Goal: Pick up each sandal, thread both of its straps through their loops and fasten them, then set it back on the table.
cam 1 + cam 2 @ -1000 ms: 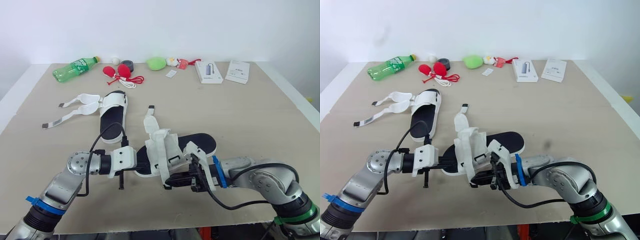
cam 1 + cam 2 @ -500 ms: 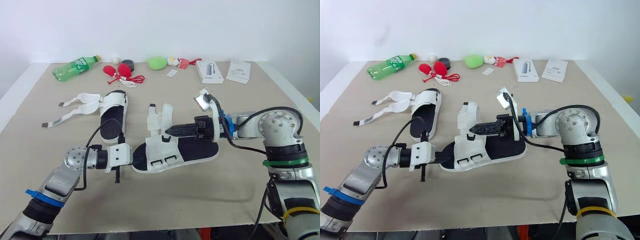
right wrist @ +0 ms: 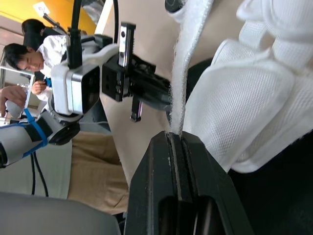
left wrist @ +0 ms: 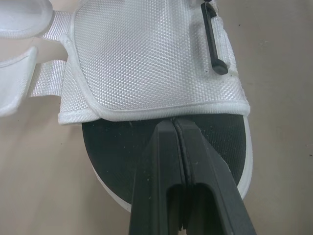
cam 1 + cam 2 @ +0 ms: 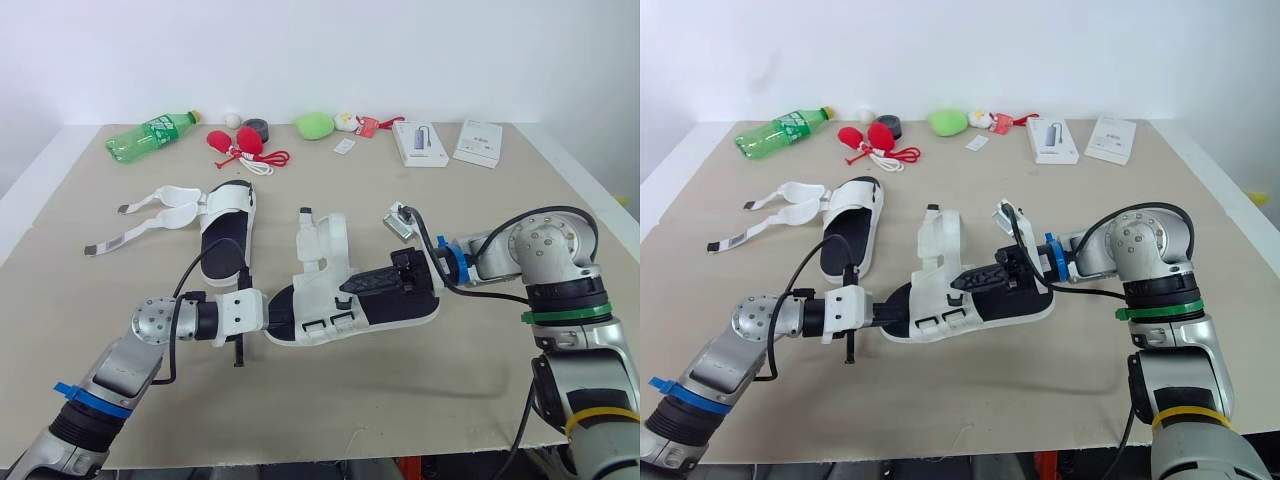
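Note:
The near sandal (image 5: 395, 300), black-soled with a white upper, lies at mid-table. My left gripper (image 5: 274, 319) is shut on top of the sole at its left end; the left wrist view shows the fingertips (image 4: 166, 128) pinched together at the edge of the white upper (image 4: 146, 54). From the right, my right gripper (image 5: 349, 288) reaches over the sole, shut on a white strap (image 3: 188, 58) that stands up from the upper (image 5: 322, 245). The second sandal (image 5: 226, 228) lies further back on the left, its two straps (image 5: 150, 214) spread loose.
Along the table's back edge sit a green bottle (image 5: 150, 137), red items with a cord (image 5: 241, 146), a dark tape roll (image 5: 256, 128), a green lump (image 5: 313, 125) and two white boxes (image 5: 418, 143) (image 5: 476, 142). People (image 3: 24, 49) are in the right wrist view.
The near sandal has stayed lying flat at mid-table. My right arm swung out right; its gripper has since dipped slightly with the strap.

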